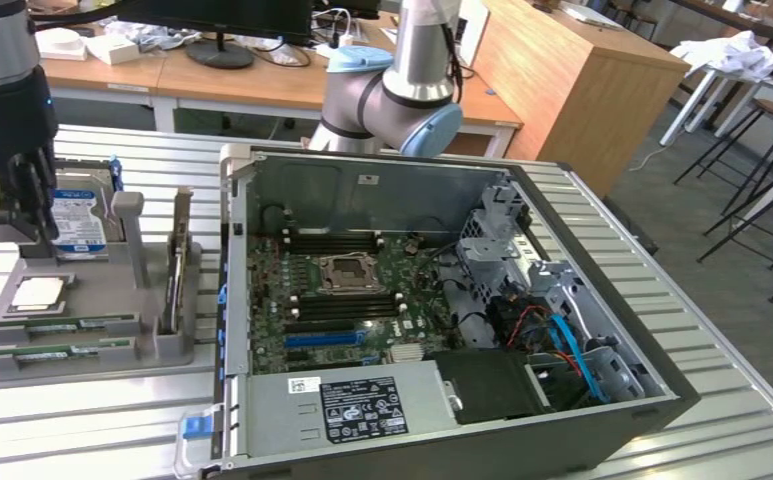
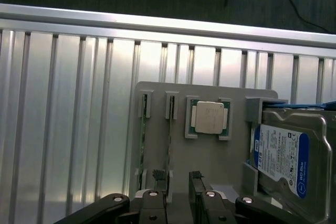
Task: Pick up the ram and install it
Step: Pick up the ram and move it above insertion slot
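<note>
Tally: two ram sticks, one silver processor chip and one blue-labelled hard drive, all in one gray tray; one open computer case beside it.

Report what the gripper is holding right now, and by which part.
Nothing is held. The gripper hangs open over the grey tray, with bare tray between its fingers; the ram sticks lie in their slots.

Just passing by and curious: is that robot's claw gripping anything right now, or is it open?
Gripper: open, holding nothing, hanging over the grey tray where the ram sticks lie.
</note>
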Controlling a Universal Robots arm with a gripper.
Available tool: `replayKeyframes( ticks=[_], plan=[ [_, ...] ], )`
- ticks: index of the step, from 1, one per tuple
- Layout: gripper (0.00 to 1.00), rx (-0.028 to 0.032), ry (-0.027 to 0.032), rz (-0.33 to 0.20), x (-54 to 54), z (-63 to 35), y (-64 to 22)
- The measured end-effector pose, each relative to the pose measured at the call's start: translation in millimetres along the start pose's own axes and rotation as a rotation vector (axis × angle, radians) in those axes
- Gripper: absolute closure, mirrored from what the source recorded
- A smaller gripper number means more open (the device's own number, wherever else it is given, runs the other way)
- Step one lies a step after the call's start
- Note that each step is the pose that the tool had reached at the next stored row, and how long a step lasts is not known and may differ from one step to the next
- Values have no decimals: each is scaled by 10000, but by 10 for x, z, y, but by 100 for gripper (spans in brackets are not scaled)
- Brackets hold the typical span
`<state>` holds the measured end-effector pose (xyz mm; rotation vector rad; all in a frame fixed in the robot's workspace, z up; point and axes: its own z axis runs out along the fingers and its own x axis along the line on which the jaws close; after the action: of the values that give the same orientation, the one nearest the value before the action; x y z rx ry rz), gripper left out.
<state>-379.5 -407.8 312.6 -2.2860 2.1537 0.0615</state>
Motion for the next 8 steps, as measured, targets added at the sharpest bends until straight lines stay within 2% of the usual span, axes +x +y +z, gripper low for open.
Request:
replayKeyframes(
  ticks=[8],
  plan=[
    [69, -1, 0, 0, 4, 137, -3]
  ],
)
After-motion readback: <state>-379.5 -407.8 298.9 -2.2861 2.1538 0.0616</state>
